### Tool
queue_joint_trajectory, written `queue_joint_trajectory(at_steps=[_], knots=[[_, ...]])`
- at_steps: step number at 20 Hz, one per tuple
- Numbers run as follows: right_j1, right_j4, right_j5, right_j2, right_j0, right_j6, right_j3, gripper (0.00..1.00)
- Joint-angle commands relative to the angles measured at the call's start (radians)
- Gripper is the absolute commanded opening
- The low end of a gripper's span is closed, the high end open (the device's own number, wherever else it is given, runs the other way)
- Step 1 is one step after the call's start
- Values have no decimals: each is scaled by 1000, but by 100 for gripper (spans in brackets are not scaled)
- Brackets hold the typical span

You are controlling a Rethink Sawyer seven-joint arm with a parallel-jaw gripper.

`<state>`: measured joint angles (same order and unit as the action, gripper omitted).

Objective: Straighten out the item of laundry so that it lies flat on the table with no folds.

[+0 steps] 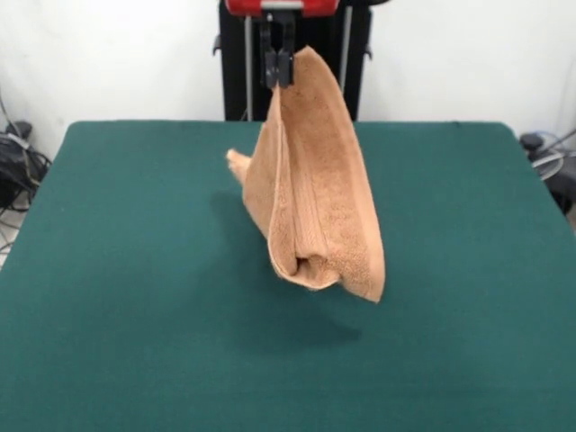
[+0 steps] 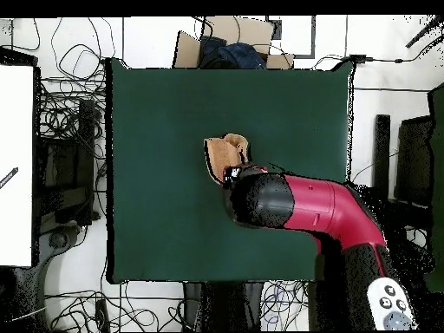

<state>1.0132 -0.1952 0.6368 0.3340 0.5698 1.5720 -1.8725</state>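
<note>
From the front, the pincer (image 1: 277,65) hangs at the twelve o'clock edge of the picture, its two dark fingers pressed together on one upper corner of the towel (image 1: 310,180). Held by that single corner, the cloth drapes down in a long cone, doubled lengthwise, with a deep fold running down its middle and a curled roll at the bottom. The lowest tip, toward five o'clock of the cloth, seems to hang clear of the bench (image 1: 108,270), judging by the shadow lying apart beneath it, though contact cannot be ruled out. A small flap juts out at nine o'clock of the towel. Lifting by a corner in this way probably lets gravity pull the folds loose, so that the cloth can then be laid down and drawn out flat; that step is not yet done.

From overhead, the red and black arm (image 2: 312,208) reaches in from about four o'clock and its thick end covers the pincer. Only a small bunch of orange-tan cloth shows just past the arm's tip, at its eleven o'clock, near the middle of the green bench. The narrow footprint fits a towel hanging nearly upright, not one lying spread. Wide bare cloth surrounds it, giving room to lay it out.
</note>
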Motion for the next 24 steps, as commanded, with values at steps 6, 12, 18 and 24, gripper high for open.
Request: queue_joint_trajectory(at_steps=[6, 12, 18, 24], knots=[[63, 38, 79, 37, -4, 11, -85, 0], [103, 51, 86, 22, -15, 24, -115, 0], [116, 48, 124, 16, -22, 26, -89, 0], [119, 61, 149, 31, 16, -18, -78, 0]])
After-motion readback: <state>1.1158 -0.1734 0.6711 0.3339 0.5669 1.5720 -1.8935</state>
